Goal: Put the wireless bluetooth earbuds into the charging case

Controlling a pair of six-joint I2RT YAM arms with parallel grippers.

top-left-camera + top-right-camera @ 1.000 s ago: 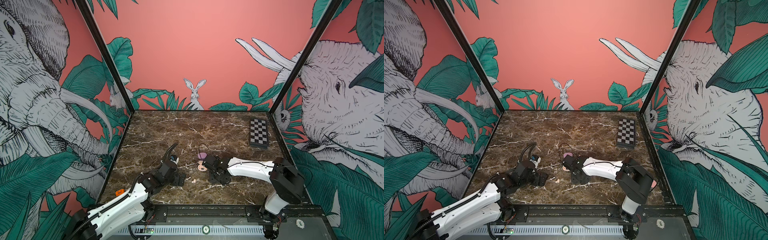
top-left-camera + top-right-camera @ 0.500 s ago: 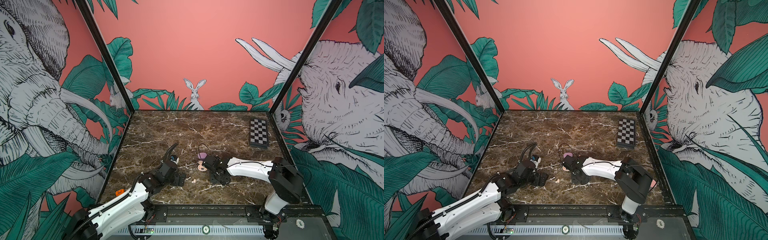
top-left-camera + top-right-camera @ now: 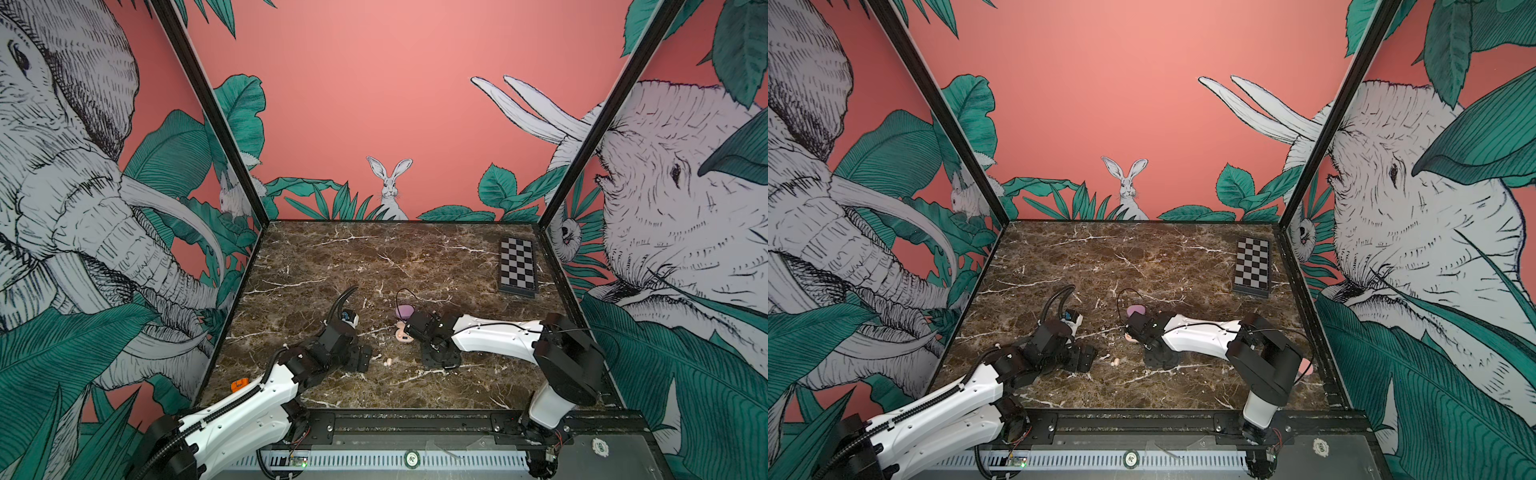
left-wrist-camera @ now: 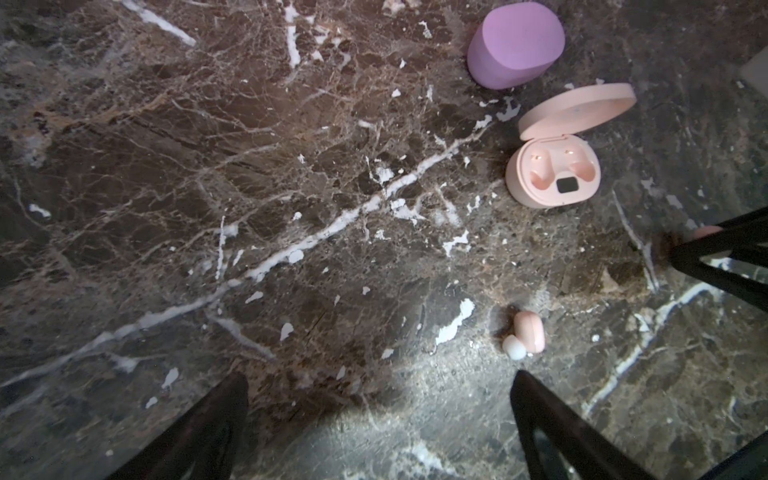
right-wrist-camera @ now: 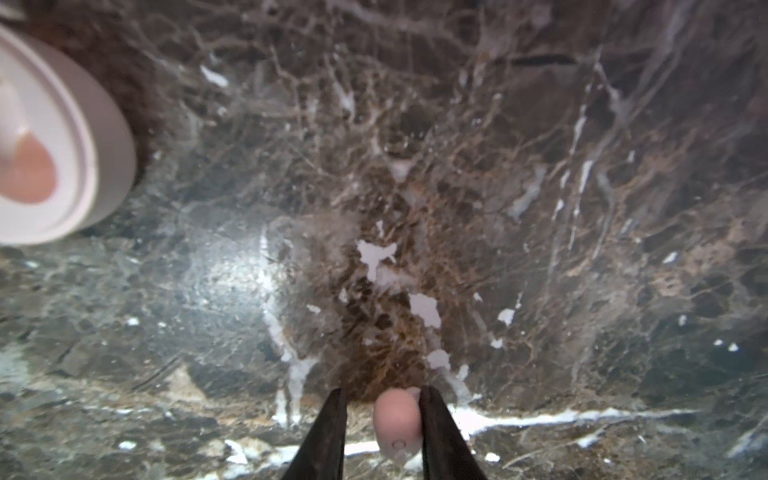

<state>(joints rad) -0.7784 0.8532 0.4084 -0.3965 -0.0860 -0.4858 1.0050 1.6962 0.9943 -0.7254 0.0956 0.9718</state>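
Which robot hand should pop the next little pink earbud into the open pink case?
Probably the right hand: a peach earbud sits between its fingers, touching one, and the open pink case is nearby. The left hand is wide open and empty, another peach earbud just ahead.

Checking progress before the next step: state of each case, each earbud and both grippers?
peach case: lid open, both wells empty.
lilac case: closed.
loose peach earbud: lying on the marble table, untouched.
second peach earbud: between the right gripper fingers, touching one; a gap at the other.
right gripper: jaws narrow, not fully shut on the bud.
left gripper: open, empty.
lilac earbuds: not visible.
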